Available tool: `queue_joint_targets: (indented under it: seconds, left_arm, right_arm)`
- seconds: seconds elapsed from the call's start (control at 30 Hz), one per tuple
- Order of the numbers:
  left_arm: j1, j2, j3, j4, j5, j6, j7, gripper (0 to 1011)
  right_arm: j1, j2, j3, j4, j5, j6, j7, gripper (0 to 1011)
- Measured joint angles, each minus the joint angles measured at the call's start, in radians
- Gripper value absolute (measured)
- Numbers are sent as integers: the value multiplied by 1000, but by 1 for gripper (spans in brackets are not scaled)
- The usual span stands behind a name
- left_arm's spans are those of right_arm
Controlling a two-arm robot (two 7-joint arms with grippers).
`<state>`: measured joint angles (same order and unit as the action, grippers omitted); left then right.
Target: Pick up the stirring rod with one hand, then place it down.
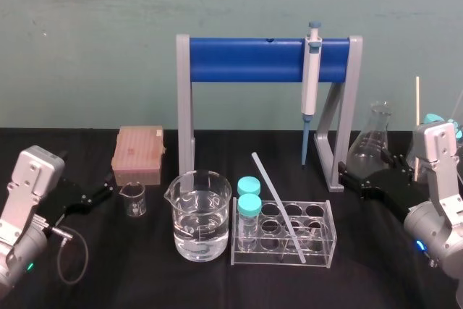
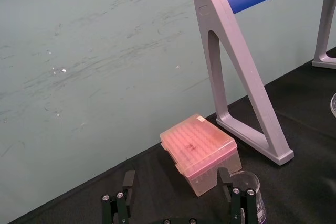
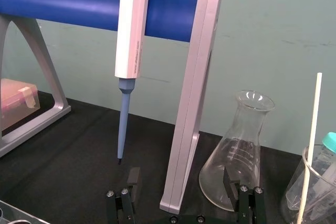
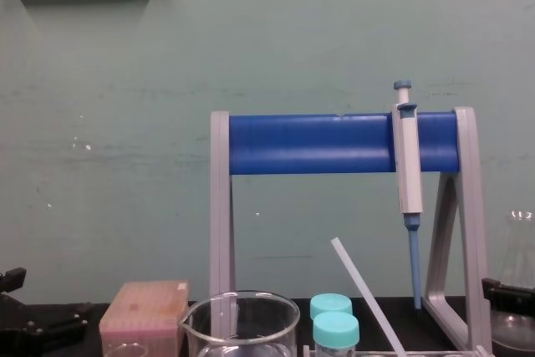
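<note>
The stirring rod (image 1: 278,203) is a translucent whitish stick leaning in the clear test tube rack (image 1: 327,251), its top end pointing up and to the left. In the chest view the stirring rod (image 4: 364,295) slants in front of the pipette stand. My left gripper (image 1: 110,187) rests low at the left, open and empty, facing the pink tip box (image 2: 200,150). At the right, my right gripper (image 1: 348,178) stands open and empty by the stand's right leg and the flask; its fingers (image 3: 133,178) are spread wide. Both grippers are well apart from the rod.
A blue-barred grey stand (image 1: 264,60) holds a pipette (image 1: 311,81). A large beaker of water (image 1: 202,215), a small beaker (image 1: 133,198) and two teal-capped vials (image 1: 249,211) sit in front. The Erlenmeyer flask (image 3: 242,153) and a beaker holding a thin white stick (image 3: 312,140) stand at the right.
</note>
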<state>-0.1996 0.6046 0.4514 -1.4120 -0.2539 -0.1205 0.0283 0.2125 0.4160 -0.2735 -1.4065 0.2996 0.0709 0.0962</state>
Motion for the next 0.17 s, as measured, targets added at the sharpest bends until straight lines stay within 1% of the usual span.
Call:
queue_joint_targets:
  seconds: [0.17]
  left_arm:
    - [0, 0, 0, 0, 0, 0, 0, 1000]
  right_arm:
    - [0, 1, 1, -1, 1, -2, 0, 1004]
